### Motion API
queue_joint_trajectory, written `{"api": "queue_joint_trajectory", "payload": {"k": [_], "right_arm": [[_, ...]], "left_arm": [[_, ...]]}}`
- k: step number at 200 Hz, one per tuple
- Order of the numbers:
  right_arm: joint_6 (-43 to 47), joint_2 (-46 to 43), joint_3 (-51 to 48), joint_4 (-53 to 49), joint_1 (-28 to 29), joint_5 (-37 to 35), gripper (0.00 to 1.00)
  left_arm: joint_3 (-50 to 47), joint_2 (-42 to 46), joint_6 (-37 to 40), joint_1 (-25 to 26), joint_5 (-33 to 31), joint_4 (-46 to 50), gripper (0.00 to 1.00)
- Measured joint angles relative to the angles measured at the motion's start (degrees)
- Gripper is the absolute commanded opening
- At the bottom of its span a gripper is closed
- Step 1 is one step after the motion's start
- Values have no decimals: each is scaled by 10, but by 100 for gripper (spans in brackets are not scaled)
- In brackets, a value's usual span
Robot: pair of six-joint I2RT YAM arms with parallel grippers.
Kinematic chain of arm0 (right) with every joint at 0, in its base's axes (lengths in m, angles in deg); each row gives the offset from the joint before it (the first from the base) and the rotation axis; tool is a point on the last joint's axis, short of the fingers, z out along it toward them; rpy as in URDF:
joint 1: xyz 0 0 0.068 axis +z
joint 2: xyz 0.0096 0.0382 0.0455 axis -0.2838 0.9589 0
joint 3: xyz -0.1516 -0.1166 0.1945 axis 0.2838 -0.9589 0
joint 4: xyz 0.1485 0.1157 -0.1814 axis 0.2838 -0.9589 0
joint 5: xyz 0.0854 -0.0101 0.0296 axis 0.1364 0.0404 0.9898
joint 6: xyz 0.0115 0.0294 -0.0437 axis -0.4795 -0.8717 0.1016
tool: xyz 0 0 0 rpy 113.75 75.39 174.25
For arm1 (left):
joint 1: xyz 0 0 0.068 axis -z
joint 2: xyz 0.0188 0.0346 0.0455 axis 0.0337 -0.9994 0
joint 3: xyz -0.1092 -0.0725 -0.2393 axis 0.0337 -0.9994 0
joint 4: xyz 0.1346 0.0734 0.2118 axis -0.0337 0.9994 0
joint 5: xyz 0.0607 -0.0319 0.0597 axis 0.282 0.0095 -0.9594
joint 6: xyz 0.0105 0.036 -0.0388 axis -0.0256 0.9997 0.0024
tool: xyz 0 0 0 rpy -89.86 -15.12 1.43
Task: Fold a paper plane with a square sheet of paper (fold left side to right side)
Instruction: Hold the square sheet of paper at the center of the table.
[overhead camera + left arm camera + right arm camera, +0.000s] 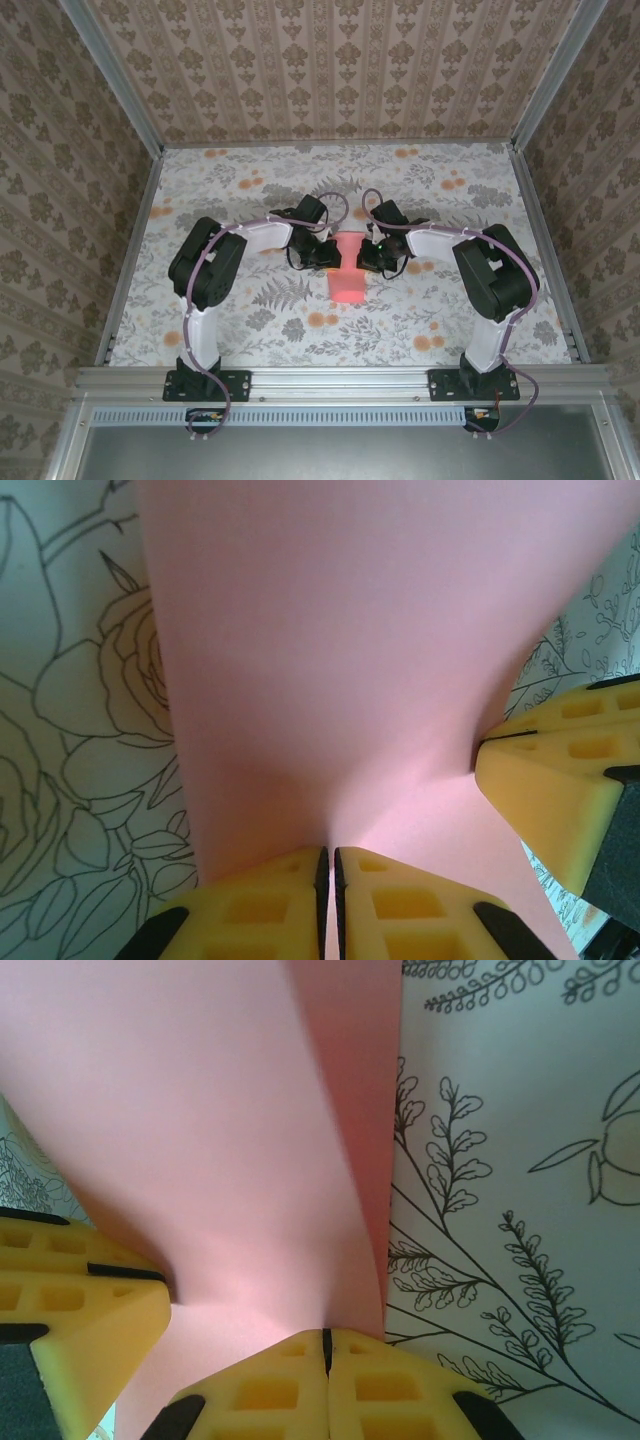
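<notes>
Up close, left gripper (329, 856) and right gripper (326, 1334) each pinched the thin salmon-pink square paper sheet (340, 660); from above, it seemingly curled upward.

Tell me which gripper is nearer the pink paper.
Neither, both hold it: the left gripper pinches the paper on its left side, the right gripper on its right.

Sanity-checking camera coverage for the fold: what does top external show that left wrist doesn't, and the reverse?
Top external: the left arm and right arm whole, base to wrist, the floral table edge to edge, and the pink sheet in outline between the wrists. Left wrist: the pinch up close, left jaws shut on the sheet's edge, the right jaws' yellow fingers shut on its side, paper bowing between them. Shared: sheet, patterned table, both sets of jaws at the sheet.
</notes>
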Motion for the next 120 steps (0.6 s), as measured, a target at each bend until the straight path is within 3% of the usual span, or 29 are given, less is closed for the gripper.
{"api": "queue_joint_trajectory", "payload": {"k": [120], "right_arm": [[0, -27, -6, 38, 0, 7, 6]], "left_arm": [[-1, 0, 0, 5, -4, 0, 14]]}}
